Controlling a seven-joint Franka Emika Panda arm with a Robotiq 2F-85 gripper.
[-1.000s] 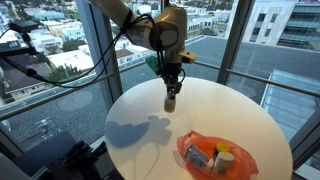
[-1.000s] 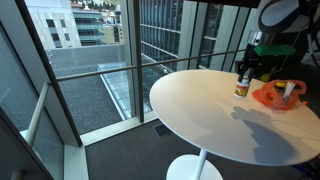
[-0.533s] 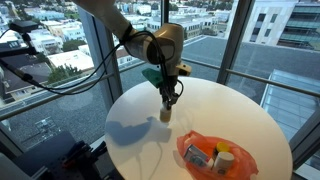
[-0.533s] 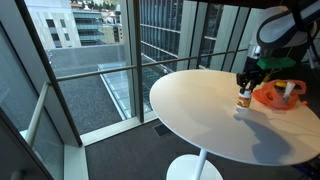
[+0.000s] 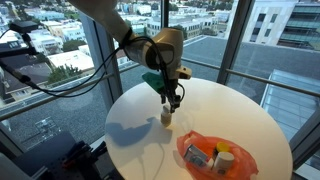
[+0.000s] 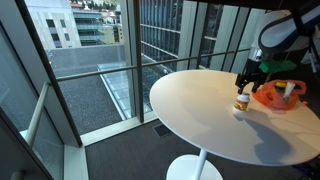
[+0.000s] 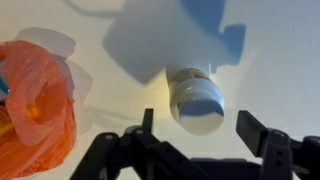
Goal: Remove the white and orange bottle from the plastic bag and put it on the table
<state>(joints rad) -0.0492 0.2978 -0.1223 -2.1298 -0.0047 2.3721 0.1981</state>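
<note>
On the round white tabletop [image 5: 132,135], well apart from the crumpled orange plastic bag [image 5: 186,149], the gripper [image 5: 172,101] has let go and lifted, jaws spread. The white and orange bottle [image 5: 166,117] stands upright beneath it, so placement looks essentially done.

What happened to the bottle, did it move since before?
Yes. The bottle dropped lower and now stands on the table.
</note>
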